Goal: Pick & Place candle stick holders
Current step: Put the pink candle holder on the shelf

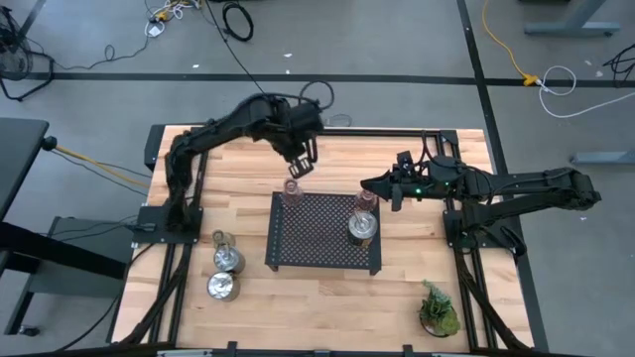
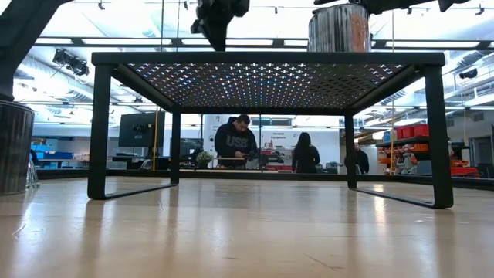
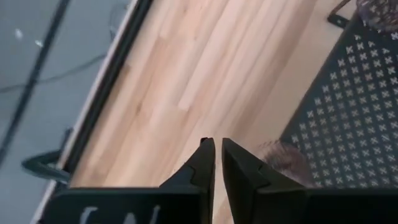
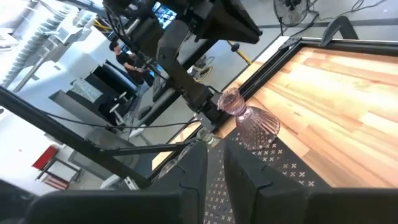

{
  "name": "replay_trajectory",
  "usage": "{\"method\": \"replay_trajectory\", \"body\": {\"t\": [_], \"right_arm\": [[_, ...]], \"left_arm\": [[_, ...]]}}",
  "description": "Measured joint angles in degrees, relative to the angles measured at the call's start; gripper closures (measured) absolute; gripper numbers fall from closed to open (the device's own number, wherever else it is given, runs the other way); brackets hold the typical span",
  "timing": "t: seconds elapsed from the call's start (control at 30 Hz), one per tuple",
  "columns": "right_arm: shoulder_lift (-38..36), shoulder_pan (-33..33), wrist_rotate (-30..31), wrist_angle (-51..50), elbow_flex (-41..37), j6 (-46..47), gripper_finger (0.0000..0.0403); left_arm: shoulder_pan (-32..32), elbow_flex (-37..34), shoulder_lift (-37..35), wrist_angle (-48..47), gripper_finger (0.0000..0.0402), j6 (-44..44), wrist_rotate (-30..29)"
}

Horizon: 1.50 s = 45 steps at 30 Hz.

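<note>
A pink glass cup (image 1: 291,191) stands on the far left corner of the black perforated tray (image 1: 322,248). A reddish cup (image 1: 365,201) stands on its far right corner, with a silver holder (image 1: 363,227) just nearer. Two silver holders (image 1: 228,260) (image 1: 222,287) and a greenish cup (image 1: 220,239) stand on the table left of the tray. My left gripper (image 1: 298,164) hangs shut and empty above the table, just beyond the pink cup (image 3: 283,158). My right gripper (image 1: 369,184) is slightly open and empty just beyond the reddish cup, pointing toward the pink cup (image 4: 255,124).
A small green potted plant (image 1: 438,309) stands near the table's front right corner. The tray is a raised stand on thin legs (image 2: 99,131). Bare wood lies beyond the tray and in front of it. People stand in the room behind the table.
</note>
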Motion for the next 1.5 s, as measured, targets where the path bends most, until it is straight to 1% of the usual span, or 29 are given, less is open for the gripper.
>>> {"method": "replay_trajectory", "body": {"t": [0.13,0.17,0.4,0.5,0.6,0.9,1.3,1.5], "right_arm": [[0.0,0.0,-0.2,0.0,0.0,0.2,0.0351],[0.0,0.0,-0.1,0.0,0.0,0.0,0.0351],[0.0,0.0,0.7,0.0,0.0,-0.5,0.0351],[0.0,0.0,1.8,0.0,0.0,-0.7,0.0351],[0.0,-0.2,1.8,0.0,0.0,-0.9,0.0351],[0.0,-0.8,1.8,0.1,0.0,-1.1,0.0351],[0.0,-0.8,1.8,0.1,0.0,-1.7,0.0351],[0.0,-0.8,1.8,0.1,0.0,-1.8,0.0351]], "left_arm": [[2.0,-6.4,-2.7,0.0,0.0380,-2.6,5.0],[2.0,-8.2,-3.3,0.0,0.0382,-3.0,5.4],[1.6,-21.9,-9.3,0.1,0.0385,-4.9,4.5],[1.6,-26.3,-11.2,2.4,0.0385,-5.5,6.1],[1.0,-29.4,-13.0,7.4,0.0385,-5.6,6.8],[-1.6,-31.7,-13.1,10.9,0.0385,-7.1,8.6],[-4.0,-31.7,-13.1,15.4,0.0385,-8.9,12.3],[-5.0,-31.7,-13.1,20.5,0.0385,-10.4,14.0]]}}
